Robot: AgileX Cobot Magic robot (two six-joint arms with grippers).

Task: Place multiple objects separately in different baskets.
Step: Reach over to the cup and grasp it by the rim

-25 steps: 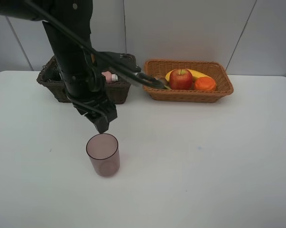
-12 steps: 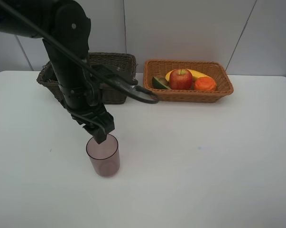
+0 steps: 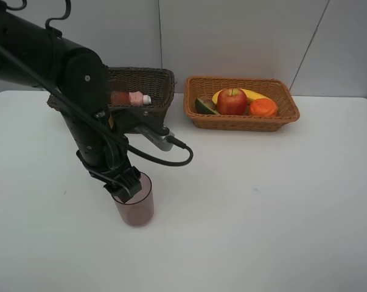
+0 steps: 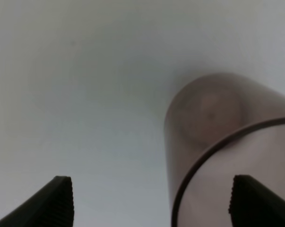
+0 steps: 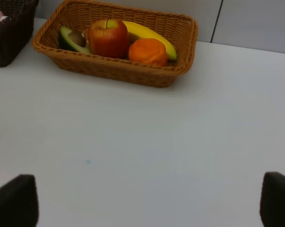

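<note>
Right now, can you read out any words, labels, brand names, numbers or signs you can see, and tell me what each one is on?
No readable text in any view.
Pink bottle in the dark basket: any label is too small and blurred to read.
Cup, fruit basket, apple, banana, orange, avocado: no print visible.
Table and the left end effector: no markings visible.

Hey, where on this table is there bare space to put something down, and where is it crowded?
The white table is bare in front of the tan basket and to the right of the cup. Crowding is on the left: the left gripper is at the cup's rim, in front of the dark basket. The tan basket is full of fruit.
</note>
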